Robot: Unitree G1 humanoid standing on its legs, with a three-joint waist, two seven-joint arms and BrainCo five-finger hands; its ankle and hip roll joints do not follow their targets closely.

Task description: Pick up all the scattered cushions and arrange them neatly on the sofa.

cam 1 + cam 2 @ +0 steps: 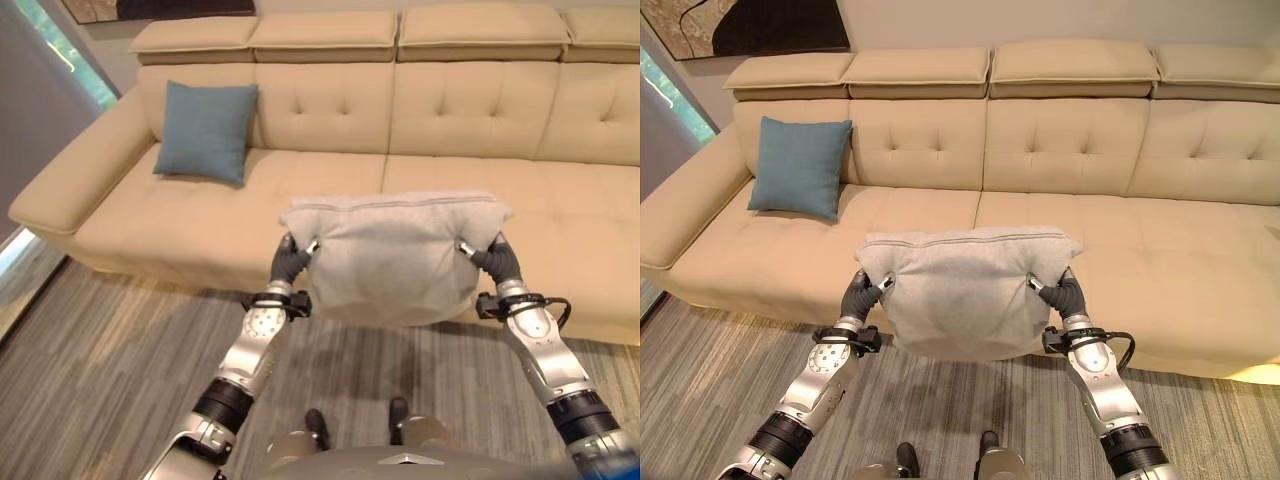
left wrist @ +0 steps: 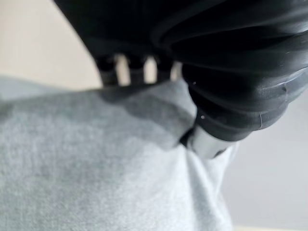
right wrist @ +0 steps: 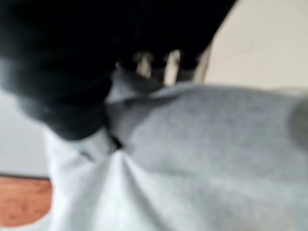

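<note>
Hands hold the grey cushion (image 1: 960,295) up mid-frame: left hand (image 1: 862,296) and right hand (image 1: 1064,294) pinch its sides. Blue cushion (image 1: 800,167) leans on the sofa (image 1: 1200,250), upper left.

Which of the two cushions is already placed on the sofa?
The blue cushion, leaning against the backrest at the sofa's left end. The grey cushion hangs before the seat, pinched by the left hand and right hand.

Long cream tufted sofa (image 1: 1060,160) with raised headrests, set against a pale wall (image 1: 1040,20). Framed dark picture (image 1: 740,25) hangs at the wall's left end, daylit window (image 1: 675,95) beside it. Grey striped carpet (image 1: 710,380) underfoot.
</note>
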